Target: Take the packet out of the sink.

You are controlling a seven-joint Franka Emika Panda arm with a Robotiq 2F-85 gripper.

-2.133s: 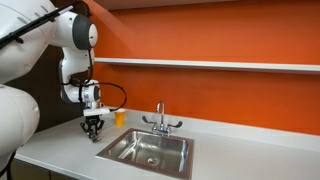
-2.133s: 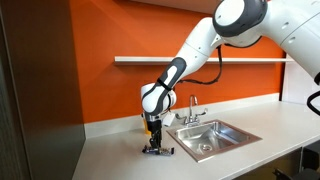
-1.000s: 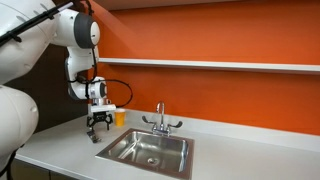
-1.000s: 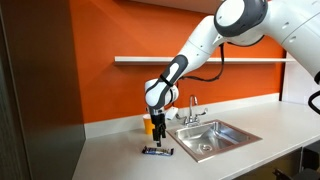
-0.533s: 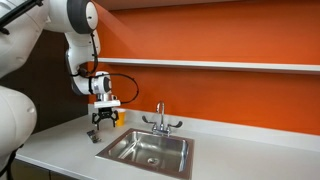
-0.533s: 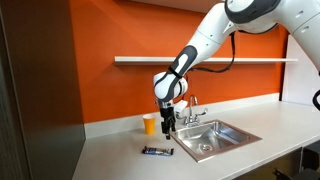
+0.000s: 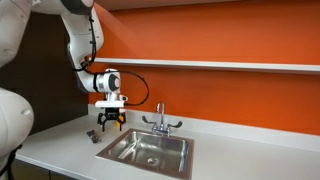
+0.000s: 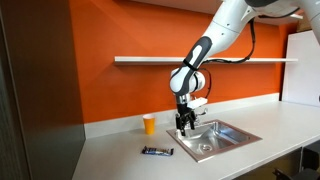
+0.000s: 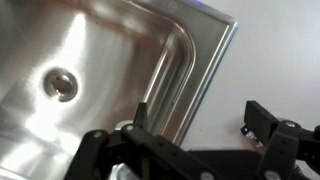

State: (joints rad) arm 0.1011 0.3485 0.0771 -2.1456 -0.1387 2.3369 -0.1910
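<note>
The packet (image 8: 156, 151) lay flat on the bench (image 8: 110, 150), outside the sink (image 8: 225, 135) and just off the basin's near corner, with bare bench all round it. In an exterior view it showed only as a small dark shape (image 7: 92, 136) on the bench (image 7: 250, 150) beside the sink (image 7: 170, 150). The gripper (image 8: 183, 129) hung in the air above the sink's rim on the packet's side, well apart from the packet and touching nothing. Its fingers (image 9: 92, 148) stood spread apart with nothing between them; the wrist view looked down through the gap onto the steel basin (image 9: 100, 50), its round drain (image 9: 62, 84) and a strip of pale bench (image 9: 285, 70) past the rim. In an exterior view the gripper (image 7: 110, 126) hovered above the basin's back corner, close to the chrome faucet (image 7: 160, 120). A small yellow-orange cup (image 8: 150, 124) stood upright on the bench against the orange wall (image 8: 110, 90), behind the packet and clear of it. A white shelf (image 8: 200, 60) ran along the wall above the sink
</note>
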